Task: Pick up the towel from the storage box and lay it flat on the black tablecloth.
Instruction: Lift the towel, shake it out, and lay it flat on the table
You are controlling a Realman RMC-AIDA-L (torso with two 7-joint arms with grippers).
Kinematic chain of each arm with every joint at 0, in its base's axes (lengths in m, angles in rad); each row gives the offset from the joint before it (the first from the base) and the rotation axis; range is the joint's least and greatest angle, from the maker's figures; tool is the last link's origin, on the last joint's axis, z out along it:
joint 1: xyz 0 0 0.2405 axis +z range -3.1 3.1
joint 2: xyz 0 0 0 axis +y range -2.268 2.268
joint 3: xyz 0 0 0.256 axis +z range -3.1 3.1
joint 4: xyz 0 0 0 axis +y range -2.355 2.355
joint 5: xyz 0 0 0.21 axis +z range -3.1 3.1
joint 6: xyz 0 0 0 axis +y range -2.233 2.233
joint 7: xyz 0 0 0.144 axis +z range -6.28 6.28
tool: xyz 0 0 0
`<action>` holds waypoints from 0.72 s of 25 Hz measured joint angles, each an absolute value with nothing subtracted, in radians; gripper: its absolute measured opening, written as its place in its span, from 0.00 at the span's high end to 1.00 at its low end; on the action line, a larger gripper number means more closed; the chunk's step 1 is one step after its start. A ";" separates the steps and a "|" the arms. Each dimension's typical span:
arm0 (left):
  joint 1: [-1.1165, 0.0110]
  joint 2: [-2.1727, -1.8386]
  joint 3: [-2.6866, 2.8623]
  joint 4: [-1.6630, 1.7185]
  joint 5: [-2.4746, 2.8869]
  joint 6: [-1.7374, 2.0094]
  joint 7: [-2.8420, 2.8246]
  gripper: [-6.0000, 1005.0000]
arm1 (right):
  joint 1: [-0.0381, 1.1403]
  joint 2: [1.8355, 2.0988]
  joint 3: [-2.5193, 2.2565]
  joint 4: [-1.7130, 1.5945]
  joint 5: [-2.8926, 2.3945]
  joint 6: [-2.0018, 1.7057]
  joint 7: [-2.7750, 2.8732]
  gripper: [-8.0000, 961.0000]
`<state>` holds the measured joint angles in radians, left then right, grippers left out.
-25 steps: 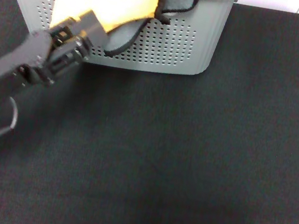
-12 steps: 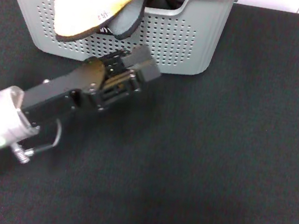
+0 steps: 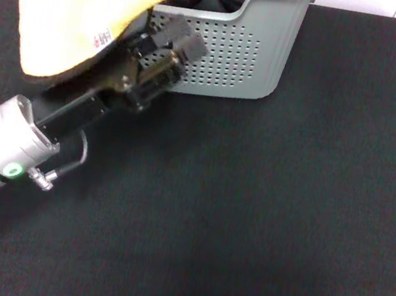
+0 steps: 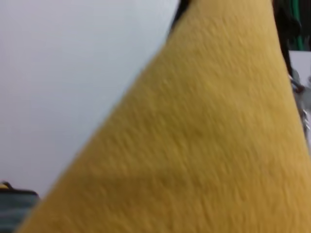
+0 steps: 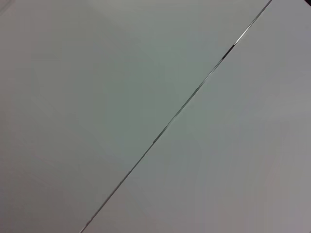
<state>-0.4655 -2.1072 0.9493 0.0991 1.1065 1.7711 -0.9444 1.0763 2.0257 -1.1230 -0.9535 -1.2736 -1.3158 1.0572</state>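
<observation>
Nearest, at lower left of the head view: left arm, reaching up toward left gripper [image 3: 160,58] at upper centre-left. Jaw state not discernible. Above and left of it, hanging towel [image 3: 86,0], yellow side out, draped over the gripper's near side, lifted before storage box [image 3: 268,46]. Beneath, bare black tablecloth [image 3: 262,219], open toward lower right. Right gripper out of view.

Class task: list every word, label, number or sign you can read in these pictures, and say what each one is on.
Small white tag with red marks on the yellow towel, by its lower edge near the left gripper: too small to read.
Green light on the left arm's silver wrist: a lamp, no text.
Storage box, black tablecloth, wrist views: no readable text.
</observation>
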 joint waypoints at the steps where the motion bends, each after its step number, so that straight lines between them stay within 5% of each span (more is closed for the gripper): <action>1: -0.464 -2.107 0.948 0.096 1.091 1.771 -0.940 0.47 | 1.071 2.026 -1.129 -0.954 -1.266 -1.317 1.057 0.96; 18: -0.467 -2.108 0.946 0.062 0.976 1.727 -0.908 0.49 | 1.058 2.026 -1.152 -0.957 -1.225 -1.324 1.050 0.96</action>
